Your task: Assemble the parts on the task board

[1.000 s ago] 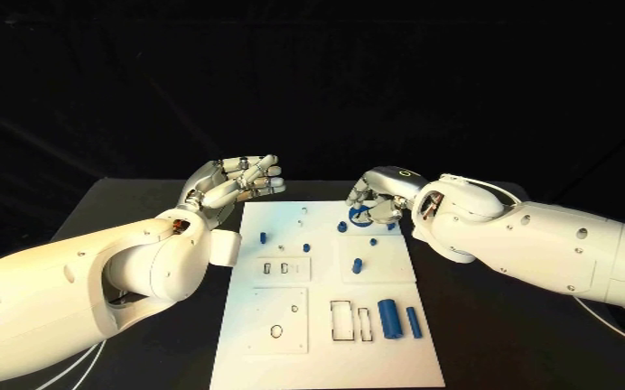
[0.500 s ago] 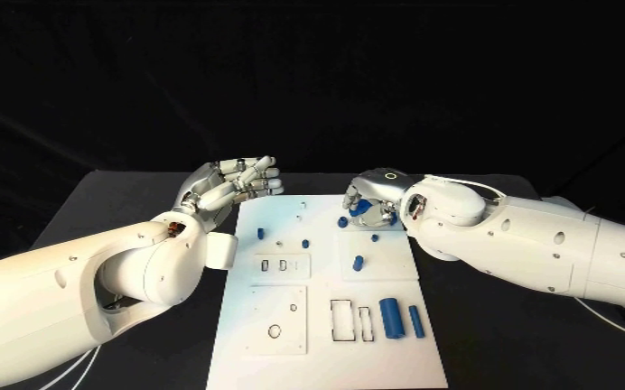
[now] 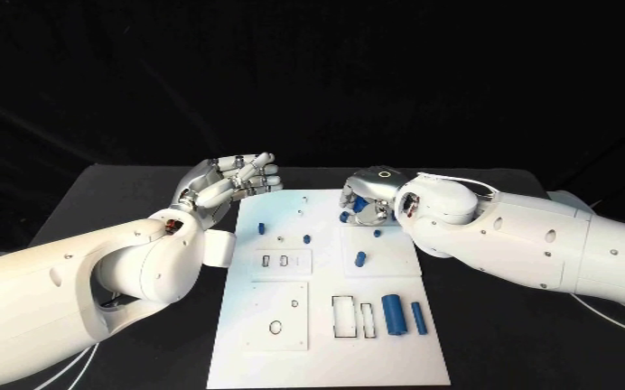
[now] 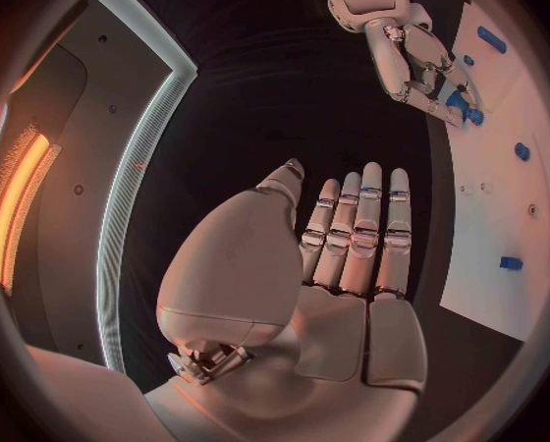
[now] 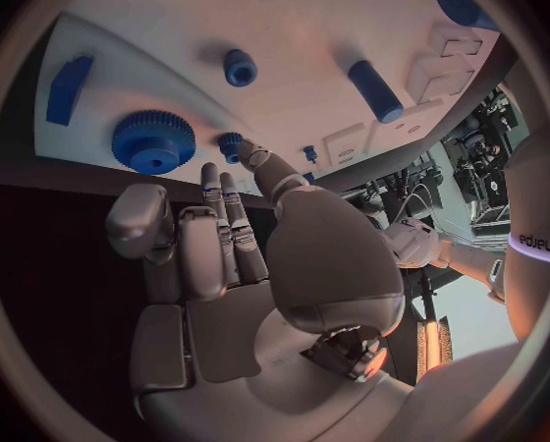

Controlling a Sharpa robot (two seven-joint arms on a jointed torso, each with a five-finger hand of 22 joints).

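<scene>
1 white task board (image 3: pixel 326 354), 2 robot hands, several small blue parts, exact count unclear

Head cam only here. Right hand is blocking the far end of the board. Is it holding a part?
Observer: No. The right wrist view shows the blue gear lying flat on the task board, apart from the right hand.
Operator: What are its fingers at, then?
Observer: A small blue gear on the board. One fingertip is right beside it, but I can't tell if it touches.
Operator: Left hand?
Observer: In the left wrist view, the left hand has a bare palm and straight fingers, with nothing in it.
</scene>
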